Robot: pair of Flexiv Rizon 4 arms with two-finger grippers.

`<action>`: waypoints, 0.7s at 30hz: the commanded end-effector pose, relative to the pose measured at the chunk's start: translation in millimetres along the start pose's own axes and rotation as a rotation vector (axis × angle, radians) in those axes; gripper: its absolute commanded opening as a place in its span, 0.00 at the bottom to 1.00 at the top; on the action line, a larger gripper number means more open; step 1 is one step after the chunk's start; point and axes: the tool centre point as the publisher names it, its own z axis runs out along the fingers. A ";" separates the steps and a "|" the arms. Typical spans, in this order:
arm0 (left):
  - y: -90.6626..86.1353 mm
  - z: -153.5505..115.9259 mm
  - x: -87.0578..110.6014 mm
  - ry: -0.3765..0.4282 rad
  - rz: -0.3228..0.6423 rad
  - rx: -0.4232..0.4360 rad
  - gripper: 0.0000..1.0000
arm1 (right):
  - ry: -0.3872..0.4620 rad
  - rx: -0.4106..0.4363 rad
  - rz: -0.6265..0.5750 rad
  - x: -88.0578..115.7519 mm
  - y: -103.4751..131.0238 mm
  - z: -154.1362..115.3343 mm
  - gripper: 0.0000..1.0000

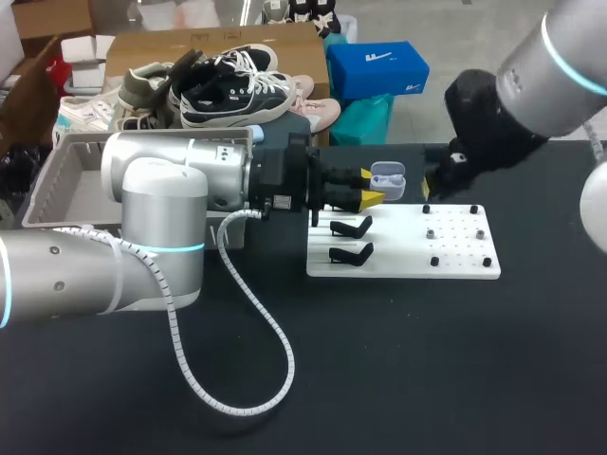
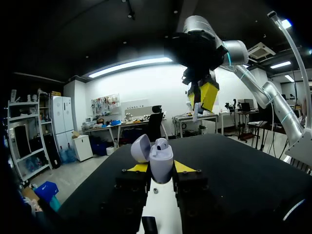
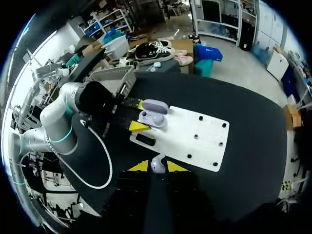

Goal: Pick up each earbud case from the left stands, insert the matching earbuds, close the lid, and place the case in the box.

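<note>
My left gripper [image 1: 370,188] is shut on a lavender earbud case [image 1: 387,178], held over the white board's [image 1: 455,261] far left corner with its lid open. In the left wrist view the case [image 2: 161,163] stands between the left gripper's [image 2: 161,168] yellow tips, with one earbud [image 2: 162,144] seated inside. My right gripper [image 2: 201,100] hangs above and ahead of the case, shut on a white earbud [image 2: 195,111]. In the right wrist view that earbud [image 3: 157,165] sits between the right gripper's [image 3: 157,166] tips, high above the open case [image 3: 153,117].
Two empty black stands [image 1: 351,226] [image 1: 351,253] sit on the board's left part, small black pegs [image 1: 434,261] on its right. A grey bin [image 1: 57,180] stands at the back left, partly hidden by my left arm. The left arm's corrugated cable [image 1: 256,379] loops over the black table.
</note>
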 end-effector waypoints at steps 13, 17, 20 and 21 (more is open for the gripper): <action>-0.3 0.3 0.7 -0.002 0.002 -0.003 0.00 | 0.179 -0.064 -0.483 -37.8 30.0 -17.3 0.00; -0.3 0.3 0.7 -0.002 0.002 -0.003 0.00 | 0.181 -0.077 -0.563 -46.0 30.7 -7.0 0.00; -0.3 0.3 0.7 -0.002 0.002 -0.003 0.00 | 0.187 -0.079 -0.579 -51.8 30.7 -1.3 0.00; -0.3 0.3 0.7 -0.002 0.002 -0.003 0.00 | 0.188 -0.075 -0.583 -53.8 30.1 0.8 0.00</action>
